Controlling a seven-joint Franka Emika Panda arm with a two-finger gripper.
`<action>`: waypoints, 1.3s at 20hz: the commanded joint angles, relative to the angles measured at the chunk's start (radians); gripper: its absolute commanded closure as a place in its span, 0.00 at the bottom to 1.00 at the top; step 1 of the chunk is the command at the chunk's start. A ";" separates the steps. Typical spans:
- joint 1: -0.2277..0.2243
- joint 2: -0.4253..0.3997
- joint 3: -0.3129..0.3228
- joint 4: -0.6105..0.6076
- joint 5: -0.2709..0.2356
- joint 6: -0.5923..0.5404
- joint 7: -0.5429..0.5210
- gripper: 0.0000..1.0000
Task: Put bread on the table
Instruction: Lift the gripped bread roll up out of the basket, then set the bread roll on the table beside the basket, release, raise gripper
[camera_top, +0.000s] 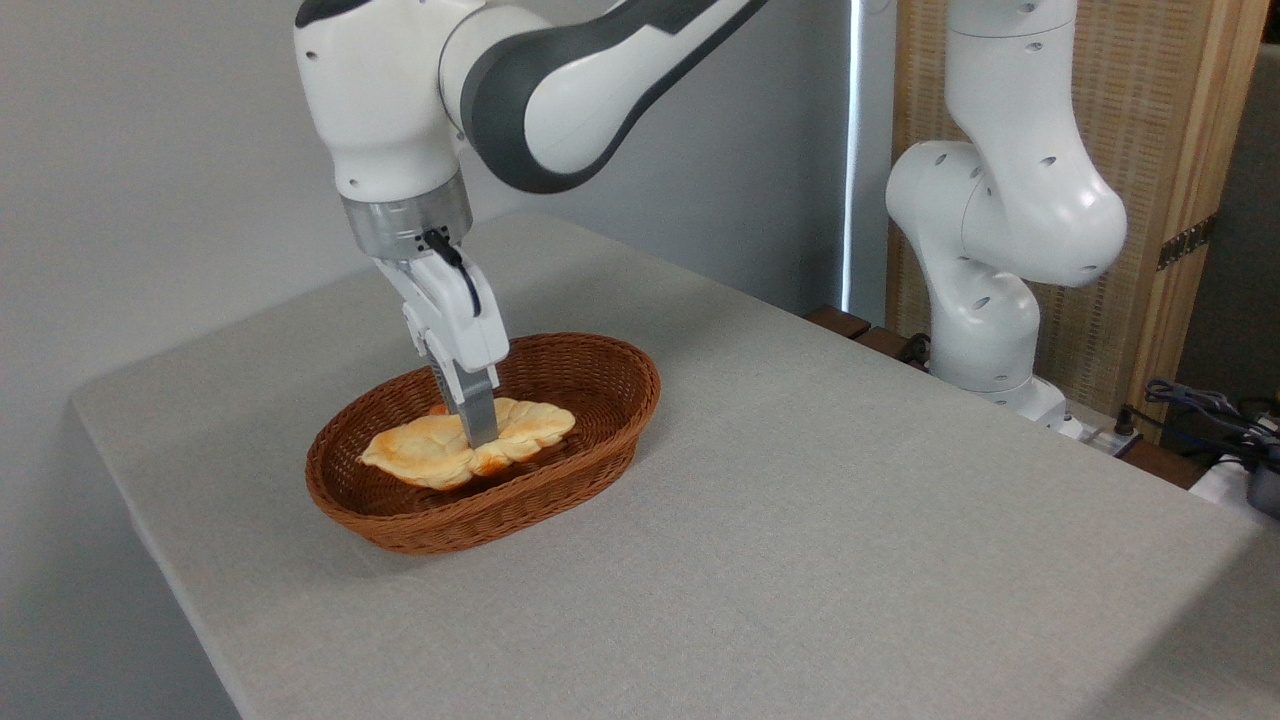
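In the brown wicker basket (560, 470) on the left part of the grey counter (850, 520), the bread (425, 452) has its long axis running from near-left to far-right. The claw (481, 437) reaches down onto its middle, hiding part of the loaf; whether its fingers are clamped cannot be told.

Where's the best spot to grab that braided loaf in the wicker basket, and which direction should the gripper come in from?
Probably across the narrow middle of the bread, from straight above. The loaf is a long one in the basket, whose raised rim blocks a sideways approach, and its tapering ends offer less to hold. The gripper is already down at that mid-section; whether it has closed on the loaf cannot be told.
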 joint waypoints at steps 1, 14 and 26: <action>0.001 -0.039 0.073 0.049 -0.031 -0.103 0.024 0.82; 0.001 -0.125 0.228 0.048 -0.036 -0.238 0.021 0.00; 0.001 -0.125 0.227 0.049 -0.034 -0.240 0.027 0.00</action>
